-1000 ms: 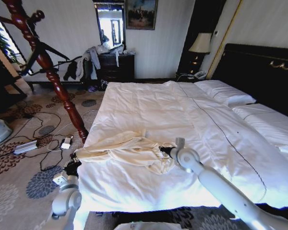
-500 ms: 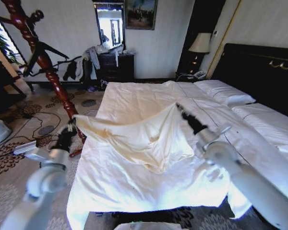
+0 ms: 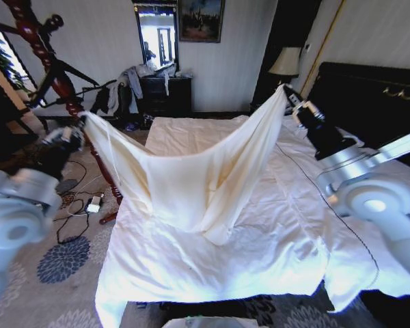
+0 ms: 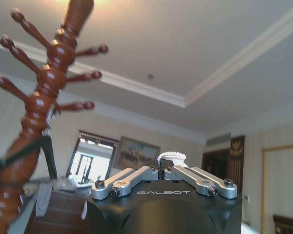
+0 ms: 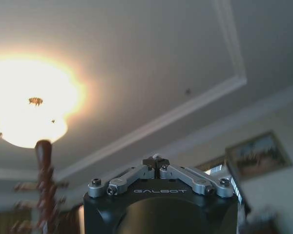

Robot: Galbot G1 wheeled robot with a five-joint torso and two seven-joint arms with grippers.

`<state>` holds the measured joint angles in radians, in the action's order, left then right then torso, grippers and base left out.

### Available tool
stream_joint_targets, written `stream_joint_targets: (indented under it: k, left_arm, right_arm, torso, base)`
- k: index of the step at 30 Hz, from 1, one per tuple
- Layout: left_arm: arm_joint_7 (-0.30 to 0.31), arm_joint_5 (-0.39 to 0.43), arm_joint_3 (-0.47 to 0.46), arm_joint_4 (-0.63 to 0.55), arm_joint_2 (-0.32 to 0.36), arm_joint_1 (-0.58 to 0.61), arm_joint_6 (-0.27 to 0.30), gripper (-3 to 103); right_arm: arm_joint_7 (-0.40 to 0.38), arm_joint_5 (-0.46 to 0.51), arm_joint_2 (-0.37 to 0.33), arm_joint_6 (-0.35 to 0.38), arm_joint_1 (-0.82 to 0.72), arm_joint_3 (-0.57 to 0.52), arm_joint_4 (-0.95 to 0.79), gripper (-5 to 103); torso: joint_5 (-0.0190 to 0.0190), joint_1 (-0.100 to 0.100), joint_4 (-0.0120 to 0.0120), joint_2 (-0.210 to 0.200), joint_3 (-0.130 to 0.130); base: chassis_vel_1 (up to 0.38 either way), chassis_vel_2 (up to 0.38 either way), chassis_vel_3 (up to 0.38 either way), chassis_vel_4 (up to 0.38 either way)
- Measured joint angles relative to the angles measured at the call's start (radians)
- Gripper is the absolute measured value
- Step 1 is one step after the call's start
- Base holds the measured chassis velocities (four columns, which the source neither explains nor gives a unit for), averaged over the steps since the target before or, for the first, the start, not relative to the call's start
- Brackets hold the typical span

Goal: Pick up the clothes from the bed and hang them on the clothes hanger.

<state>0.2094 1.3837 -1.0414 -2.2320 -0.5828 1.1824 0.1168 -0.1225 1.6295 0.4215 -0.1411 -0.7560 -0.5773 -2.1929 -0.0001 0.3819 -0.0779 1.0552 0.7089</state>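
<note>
Clothes (image 3: 191, 181) stretched above bed (image 3: 212, 266), clamped between left end effector (image 3: 80, 124) and right end effector (image 3: 288, 92).

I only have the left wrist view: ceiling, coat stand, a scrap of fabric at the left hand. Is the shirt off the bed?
Observer: Not fully. The shirt sags in the middle; its lowest fold seems to rest on the bed.
Operator: Who holds the other end?
Observer: The right hand, raised near the headboard.
Operator: Where's my left hand?
Observer: The left hand is beside the coat stand, off the bed's side.
</note>
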Motion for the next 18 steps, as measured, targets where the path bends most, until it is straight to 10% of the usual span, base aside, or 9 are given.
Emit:
stream_joint_targets:
  k: [9,18]
  left_arm:
    - [0.023,0.078,0.003,0.058,0.066,-0.091,0.016,0]
    - [0.06,-0.148,0.203,-0.02,-0.228,0.036,0.045,0]
  right_arm:
    - [-0.046,-0.014,0.002,0.014,0.136,0.049,0.077,0]
    - [-0.167,-0.266,0.071,0.123,-0.162,0.127,-0.016,0]
  torso:
    - [0.0005,0.0,-0.0001,0.0,0.0]
    - [0.0001,0.0,-0.0002,0.0,0.0]
  base:
    - [0.0,0.0,0.0,0.0]
    - [0.0,0.0,0.0,0.0]
